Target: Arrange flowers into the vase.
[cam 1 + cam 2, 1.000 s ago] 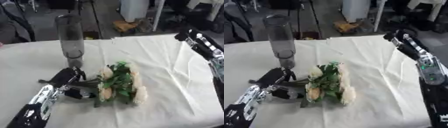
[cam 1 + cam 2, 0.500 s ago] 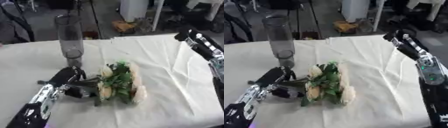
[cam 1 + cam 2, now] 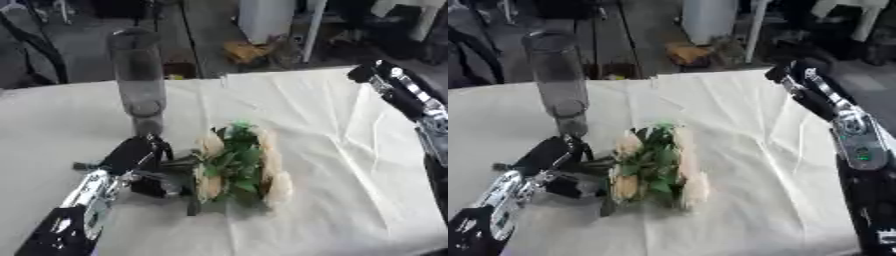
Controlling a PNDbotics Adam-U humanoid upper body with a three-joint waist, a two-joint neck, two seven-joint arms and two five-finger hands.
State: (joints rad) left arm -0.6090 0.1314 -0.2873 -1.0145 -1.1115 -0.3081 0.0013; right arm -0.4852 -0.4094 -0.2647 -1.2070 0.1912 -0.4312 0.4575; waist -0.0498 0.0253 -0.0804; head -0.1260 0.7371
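A tall smoky glass vase (image 3: 138,80) stands upright at the back left of the white tablecloth (image 3: 350,165). In front of it a bouquet of cream roses with green leaves (image 3: 236,165) lies flat on the cloth, blooms pointing away and to the right. Its dark stems (image 3: 190,200) run to the left. My left hand (image 3: 136,156) lies at the stem end just left of the bouquet, fingers curled about the stems. My right hand (image 3: 800,76) hangs raised over the far right part of the table, well apart from the flowers.
The cloth is creased, with a bare stretch to the right of the bouquet. Beyond the far table edge the floor holds chair legs, a white post (image 3: 262,20) and a brown object (image 3: 245,50).
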